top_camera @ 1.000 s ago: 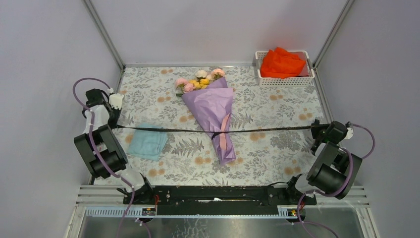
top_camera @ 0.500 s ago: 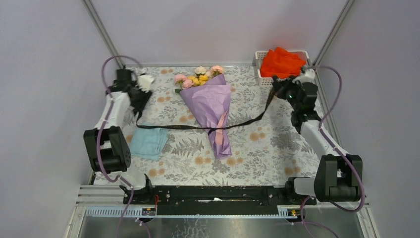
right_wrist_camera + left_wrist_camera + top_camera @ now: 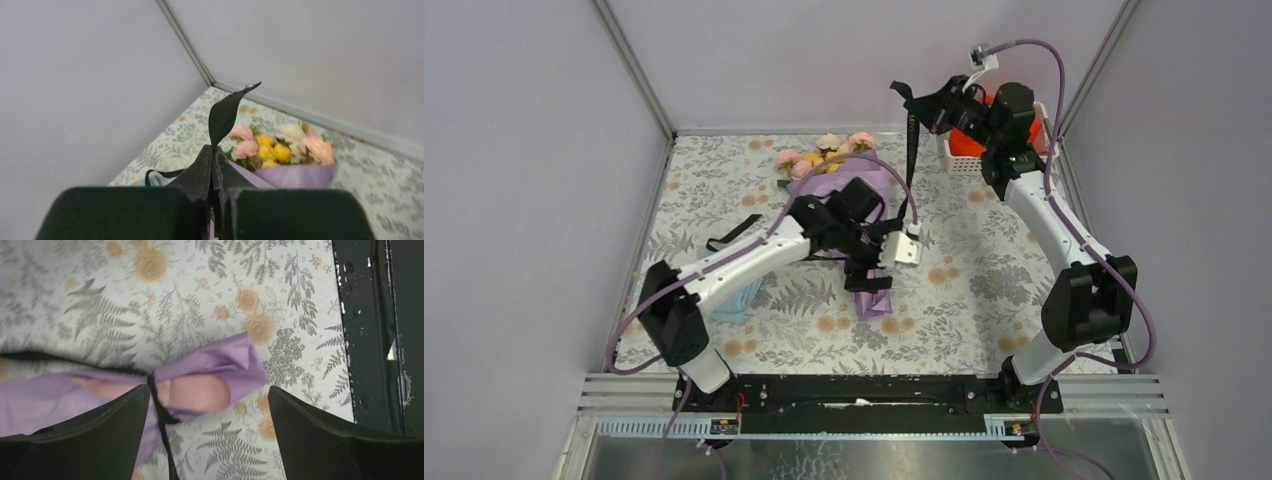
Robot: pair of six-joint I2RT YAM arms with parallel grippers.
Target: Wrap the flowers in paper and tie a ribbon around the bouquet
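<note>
Scene: floral-patterned desk (image 3: 984,290) seen from above; two arms reaching in from the near edge
Bouquet: pink, yellow and white artificial roses (image 3: 824,158) in a cone of lilac-purple paper (image 3: 230,357) with a pale pink inner face; bouquet (image 3: 295,176) lying mid-desk, blooms toward the far wall, narrow end toward the arms; largely covered by the left arm in the overhead view
Ribbon: long narrow black ribbon (image 3: 911,165) cinched around the narrow part of the cone, paper pinched in at that spot; one strand climbing steeply to the right arm, the other end lying slack on the desk to the left of the bouquet
Left pincer (image 3: 209,390): spread wide, holding nothing; hanging above the cinched waist of the cone, not touching it
Right pincer (image 3: 214,152): clamped on the ribbon, a short tail standing up beyond the fingertips; raised high near the far right corner
Just changed, left: a second ago gripping the ribbon's left end out at the desk's left edge; since then released, opened fully and swung in over the bouquet
Just changed, right: a second ago low at the right edge, ribbon flat and taut across the cone; now lifted up and back, strand pulled upward
Meaning for the task: wrapping apparently done, tying under way but not finished; loose left end probably needing to be picked up again near the knot; some risk of the upward pull dragging or lifting the unheld bouquet
</note>
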